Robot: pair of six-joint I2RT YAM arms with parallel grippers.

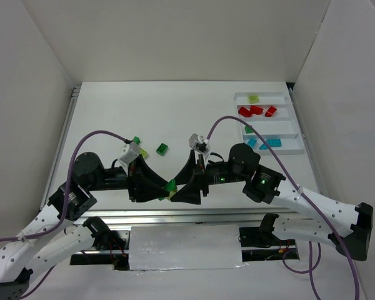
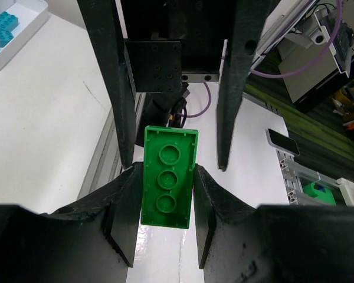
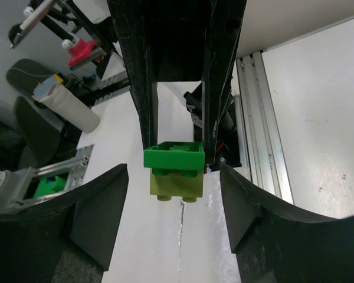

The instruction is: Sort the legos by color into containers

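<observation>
Tray point(image 1: 282, 129): three red legos point(image 1: 256, 110), one yellow-green lego point(image 1: 254, 99)

White counter point(image 1: 144, 112), matte, evenly lit, only soft shadows. Plain white panels point(image 1: 175, 37) wall it at back and on both sides. Aluminium rail point(image 1: 194, 215) along the near edge, crinkled silver sheet point(image 1: 184, 247) just below. Dark office chair point(image 3: 26, 135) beyond the counter.
</observation>
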